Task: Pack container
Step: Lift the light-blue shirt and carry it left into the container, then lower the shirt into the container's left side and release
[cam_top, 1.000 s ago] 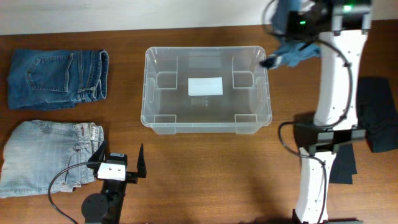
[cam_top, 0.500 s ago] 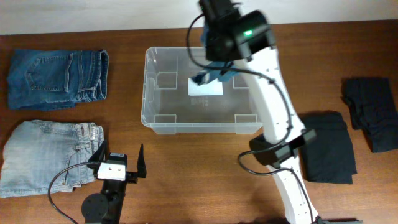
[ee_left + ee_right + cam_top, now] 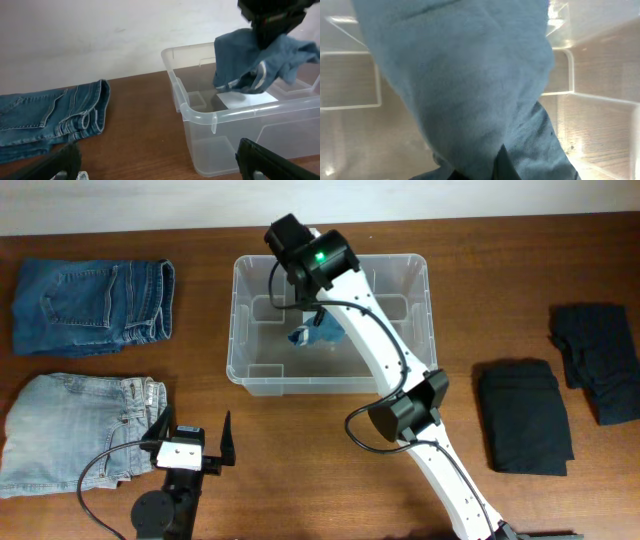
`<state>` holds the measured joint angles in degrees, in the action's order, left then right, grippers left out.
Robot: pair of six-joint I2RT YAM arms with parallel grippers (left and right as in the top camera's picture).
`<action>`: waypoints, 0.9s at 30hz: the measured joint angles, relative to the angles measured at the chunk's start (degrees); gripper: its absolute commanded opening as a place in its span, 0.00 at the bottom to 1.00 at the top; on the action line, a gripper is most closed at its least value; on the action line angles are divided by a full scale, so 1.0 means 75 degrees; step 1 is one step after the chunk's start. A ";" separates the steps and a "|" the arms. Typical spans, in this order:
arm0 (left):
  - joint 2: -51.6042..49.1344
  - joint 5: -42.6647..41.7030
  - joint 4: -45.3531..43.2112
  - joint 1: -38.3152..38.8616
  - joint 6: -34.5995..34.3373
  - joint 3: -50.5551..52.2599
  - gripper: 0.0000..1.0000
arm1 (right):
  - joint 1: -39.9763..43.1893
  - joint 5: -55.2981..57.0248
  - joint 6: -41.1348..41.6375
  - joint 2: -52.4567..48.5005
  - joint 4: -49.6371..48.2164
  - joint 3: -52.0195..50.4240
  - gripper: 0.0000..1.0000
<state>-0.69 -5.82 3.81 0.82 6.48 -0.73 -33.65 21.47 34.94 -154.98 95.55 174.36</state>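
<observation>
1. Your left tool [image 3: 190,442] sits near the counter's [image 3: 300,450] 7 o'clock edge. Its jaws are spread as wide as they go, with nothing between them.
2. Pale folded jeans [image 3: 75,430] lie at 8 o'clock, just beside that tool. Darker folded jeans [image 3: 92,305] lie at 10 o'clock, well apart from the container.
3. The container [image 3: 232,330] stands upright, a little toward 12 o'clock from the counter's middle, with its top open.
4. Your right tool [image 3: 269,31] hangs over the container, clamped tight on a blue cloth [image 3: 250,60]. The cloth dangles inside the walls above the white label [image 3: 247,99]. You cannot tell whether it touches the base.
5. At 3 o'clock, one dark folded garment [image 3: 522,415] lies near a second dark garment [image 3: 598,360], and the two are not touching.
</observation>
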 measured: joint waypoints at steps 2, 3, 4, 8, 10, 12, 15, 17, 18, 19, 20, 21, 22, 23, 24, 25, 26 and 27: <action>0.0000 0.0000 0.0000 0.0000 0.0000 0.0000 0.99 | 0.0000 -0.0003 0.0020 -0.0169 0.0000 0.0000 0.04; 0.0000 0.0000 0.0000 0.0000 0.0000 0.0000 1.00 | -0.0003 0.0000 0.0026 -0.0198 -0.0003 0.0000 0.04; 0.0000 0.0000 0.0000 0.0000 0.0000 0.0000 1.00 | -0.0006 0.0000 0.0050 -0.0248 -0.0003 0.0000 0.04; 0.0000 0.0000 0.0000 0.0000 0.0000 0.0000 0.99 | -0.0082 -0.0067 0.0140 -0.0420 -0.0163 -0.0003 0.04; 0.0000 0.0003 0.0000 0.0000 0.0000 0.0000 0.99 | -0.0169 -0.0210 0.0146 -0.0463 -0.0286 -0.0006 0.04; 0.0000 0.0000 0.0000 0.0000 0.0000 0.0000 0.99 | -0.0309 -0.0329 0.0169 -0.0481 -0.0420 -0.0006 0.04; 0.0000 0.0000 0.0000 0.0000 0.0000 0.0000 0.99 | -0.0583 -0.0423 0.0175 -0.0490 -0.0469 -0.0006 0.04; 0.0000 0.0003 0.0000 0.0000 0.0000 0.0000 0.99 | -0.0769 -0.0472 0.0175 -0.0495 -0.0484 -0.0006 0.04; 0.0000 0.0000 0.0000 0.0000 0.0000 0.0000 0.99 | -0.0813 -0.0475 0.0175 -0.0495 -0.0484 -0.0006 0.04; 0.0000 0.0000 0.0000 0.0000 0.0000 0.0000 0.99 | -0.0868 -0.0478 0.0175 -0.0510 -0.0478 -0.0006 0.04; 0.0000 0.0000 0.0000 0.0000 0.0003 0.0000 0.99 | -0.0903 -0.0481 0.0172 -0.0525 -0.0472 -0.0006 0.04; 0.0000 0.0000 0.0000 0.0000 0.0000 0.0000 0.99 | -0.0933 -0.0487 0.0169 -0.0560 -0.0449 -0.0006 0.04; 0.0000 0.0000 0.0000 0.0000 0.0000 0.0000 0.99 | -0.0941 -0.0504 0.0169 -0.0603 -0.0423 -0.0009 0.04; 0.0000 0.0000 0.0000 0.0000 0.0000 0.0000 0.99 | -0.0941 -0.0536 0.0172 -0.0635 -0.0411 -0.0064 0.05; 0.0000 0.0000 0.0000 0.0000 0.0000 0.0000 0.99 | -0.0941 -0.0562 0.0172 -0.0641 -0.0399 -0.0119 0.09; 0.0000 0.0000 0.0000 0.0000 0.0000 0.0000 0.99 | -0.0938 -0.0595 0.0169 -0.0644 -0.0396 -0.0160 0.13; 0.0000 0.0000 0.0000 0.0000 0.0000 0.0000 0.99 | -0.0938 -0.0627 0.0189 -0.0650 -0.0405 -0.0198 0.18; 0.0000 0.0000 0.0000 0.0000 0.0000 0.0000 0.99 | -0.0933 -0.0691 0.0175 -0.0650 -0.0434 -0.0283 0.22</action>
<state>-0.69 -5.82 3.81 0.82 6.48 -0.73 -40.64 16.29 36.25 -159.85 92.29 172.24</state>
